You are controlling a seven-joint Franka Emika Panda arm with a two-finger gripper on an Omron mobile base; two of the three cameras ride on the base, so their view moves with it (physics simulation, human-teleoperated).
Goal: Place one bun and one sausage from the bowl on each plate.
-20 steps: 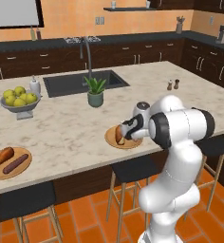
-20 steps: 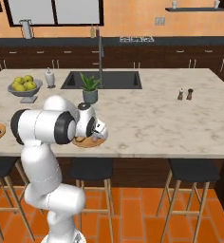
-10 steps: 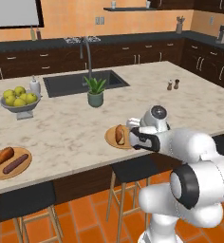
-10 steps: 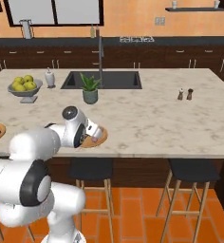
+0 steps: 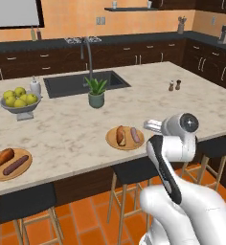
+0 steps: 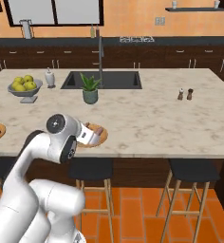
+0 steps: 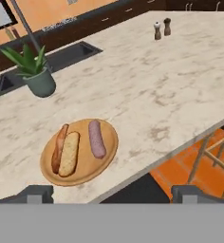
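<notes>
Wooden plate [image 7: 80,152] near the counter's front edge, taken as landmark: on it a bun [image 7: 68,153] and a sausage [image 7: 96,138] are laid side by side, apart, a darker strip pressed against the bun's far flank. The gripper [image 7: 111,193] is held above and just off the plate's near rim, fingers spread wide, nothing between them; judged a release stance. Well to the plate's left, at the counter's end, a second plate [image 5: 9,164] is seen bearing a bun and sausage too. Neither sausage lies in its bun. Potted plant [image 7: 35,76] stands beyond the plate.
</notes>
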